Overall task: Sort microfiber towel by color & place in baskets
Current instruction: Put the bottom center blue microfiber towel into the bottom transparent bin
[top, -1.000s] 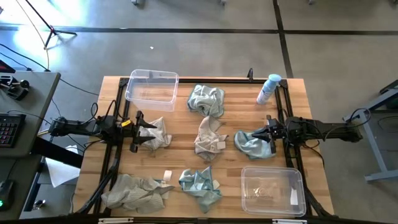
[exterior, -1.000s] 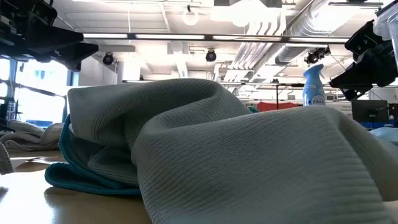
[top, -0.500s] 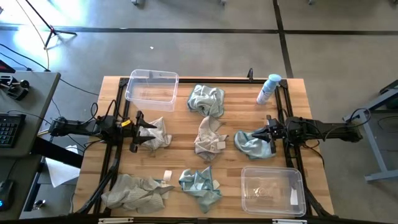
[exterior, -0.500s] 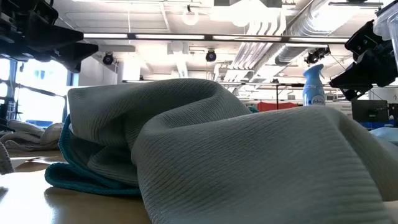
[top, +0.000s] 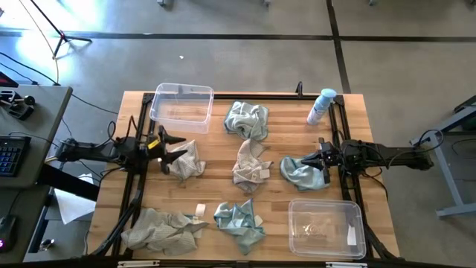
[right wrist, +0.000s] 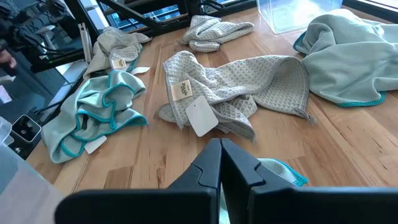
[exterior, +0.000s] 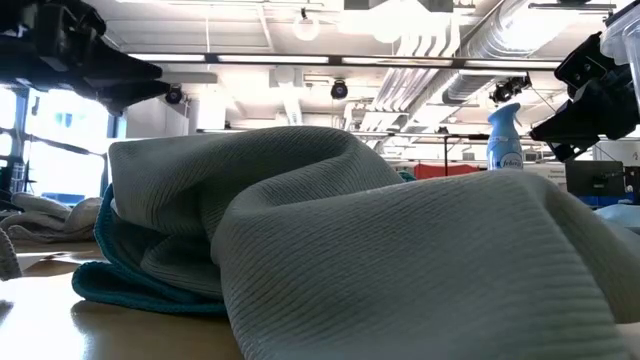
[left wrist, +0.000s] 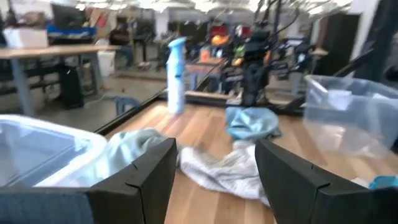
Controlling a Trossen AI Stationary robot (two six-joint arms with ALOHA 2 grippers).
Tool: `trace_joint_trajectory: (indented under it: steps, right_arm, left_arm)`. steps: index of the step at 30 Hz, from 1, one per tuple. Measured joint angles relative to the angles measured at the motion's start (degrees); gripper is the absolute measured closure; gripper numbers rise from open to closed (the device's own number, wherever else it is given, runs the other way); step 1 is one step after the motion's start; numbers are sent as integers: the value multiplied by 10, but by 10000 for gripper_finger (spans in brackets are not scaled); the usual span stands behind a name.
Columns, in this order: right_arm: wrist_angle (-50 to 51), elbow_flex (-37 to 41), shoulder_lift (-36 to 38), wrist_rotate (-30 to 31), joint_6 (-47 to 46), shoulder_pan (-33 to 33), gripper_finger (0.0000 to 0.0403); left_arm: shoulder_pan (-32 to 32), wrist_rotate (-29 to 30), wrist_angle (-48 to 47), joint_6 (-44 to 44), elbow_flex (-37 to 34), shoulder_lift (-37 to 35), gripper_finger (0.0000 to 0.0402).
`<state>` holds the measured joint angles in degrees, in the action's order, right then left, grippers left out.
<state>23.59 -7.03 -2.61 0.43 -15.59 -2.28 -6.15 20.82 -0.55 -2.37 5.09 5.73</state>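
Note:
Several towels lie loose on the wooden table: teal ones (top: 247, 119), (top: 301, 173), (top: 239, 219) and beige ones (top: 187, 158), (top: 251, 165), (top: 160, 227). One clear basket (top: 156, 112) stands at the far left. The other basket (top: 297, 223), with a white label, stands near right. My left gripper (top: 172, 147) is open, raised over the left edge of the beige towel (top: 187, 158), fingers (left wrist: 137, 180) near level. My right gripper (top: 323, 162) is shut (right wrist: 221, 155), held above the right edge of the teal towel (right wrist: 283, 173).
A white spray bottle with a blue cap (top: 320, 106) stands at the far right corner. The near teal towel (exterior: 350, 250) fills the low view. Black frame rails run along both table sides. Bare wood lies between the towels.
My left gripper has stayed above the beige towel and tipped up from pointing down toward level, shifting a little toward the table's far edge. The towel stays where it was. The right arm has kept still.

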Motion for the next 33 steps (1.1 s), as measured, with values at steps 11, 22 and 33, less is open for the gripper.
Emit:
trace_joint_trajectory:
  steps: [11,22,33]
  right_arm:
    - [0,0,0,0,0,0,402]
    - [0,0,0,0,0,0,402]
    - [0,0,0,0,0,0,402]
  left_arm:
    - [22,13,-60,-18,145,188,195]
    - [111,5,-112,29,297,418,195]
    - [106,-72,-175,70,435,623,195]
